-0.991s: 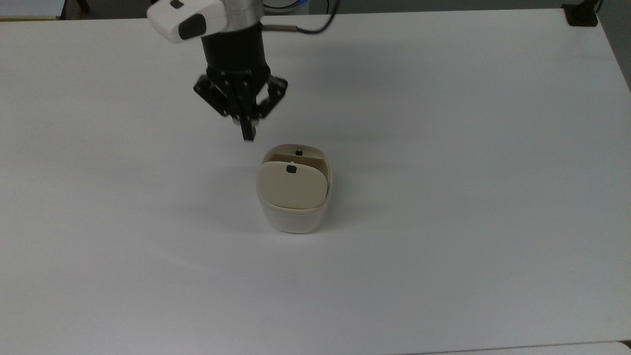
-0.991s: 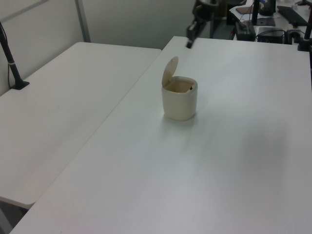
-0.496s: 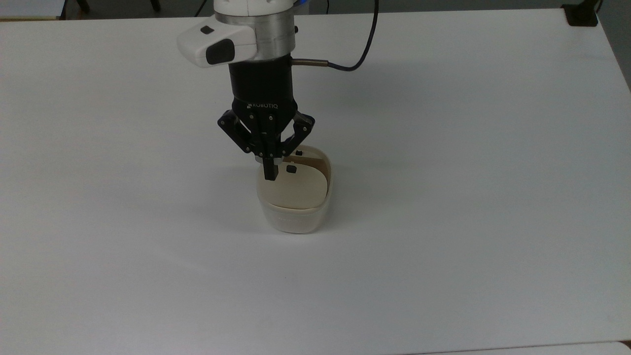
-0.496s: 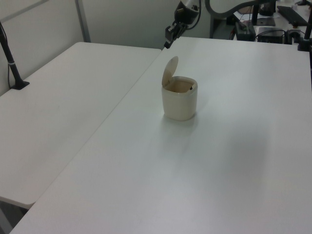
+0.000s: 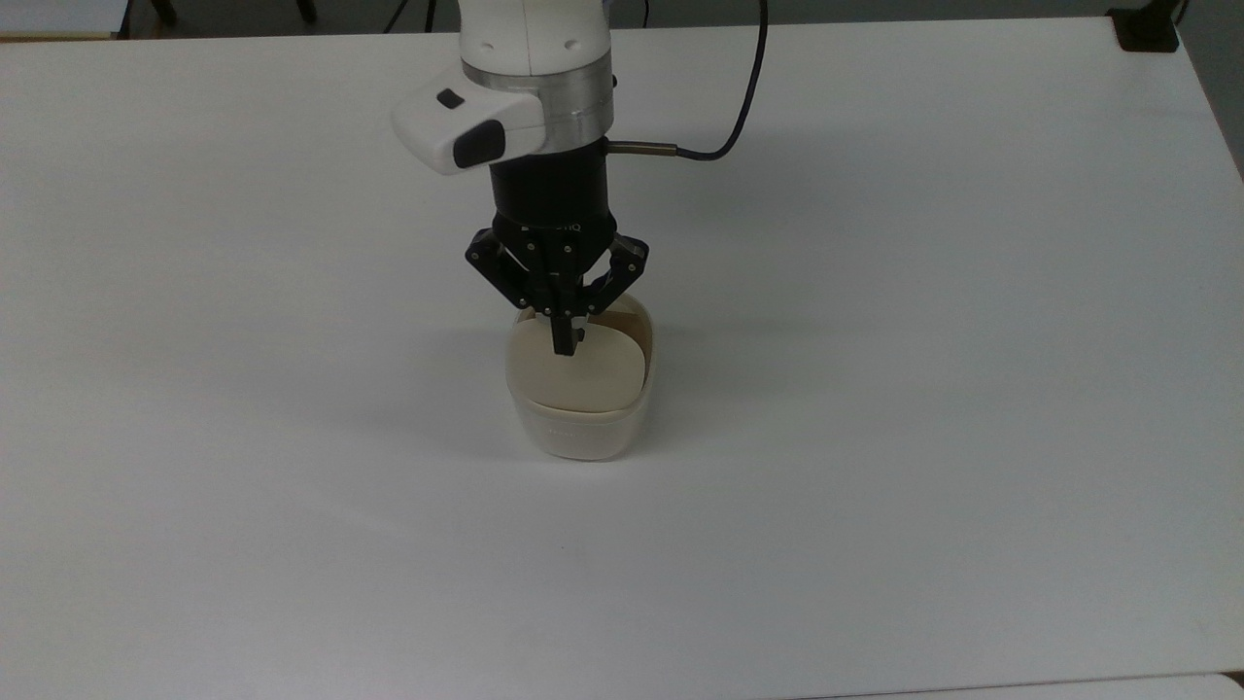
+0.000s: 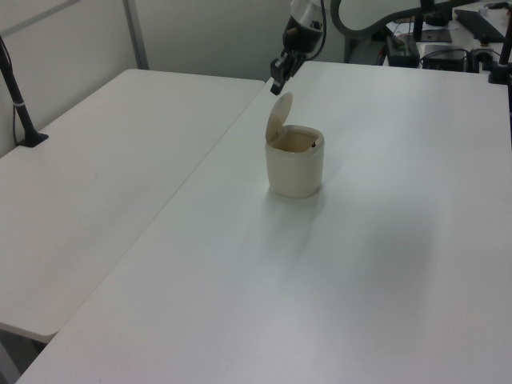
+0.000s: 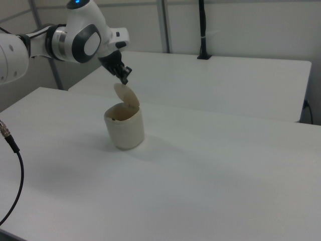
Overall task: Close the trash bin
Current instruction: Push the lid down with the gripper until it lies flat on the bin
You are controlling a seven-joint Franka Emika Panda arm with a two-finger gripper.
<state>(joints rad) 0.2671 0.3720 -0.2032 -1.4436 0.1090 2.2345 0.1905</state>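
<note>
- Left view: the claw hangs just above the top edge of the raised lid, on the side away from the bin's mouth; whether it touches the lid I cannot tell.
- Left view again: the trash bin stands upright on the white table, its lid swung up near vertical on the left view's left, so closing is not yet done.
- Top view: the claw has its fingers drawn together into one narrow tip with nothing between them, and that tip overlaps the lid near its small black button.
- Step in hand, as I judge it: lining up behind the lid to push.
- Next move calls for pressing the lid's upper edge over towards the open mouth and down until it lies flat.
- Right view: the claw sits just above the lid, the bin below it.
</note>
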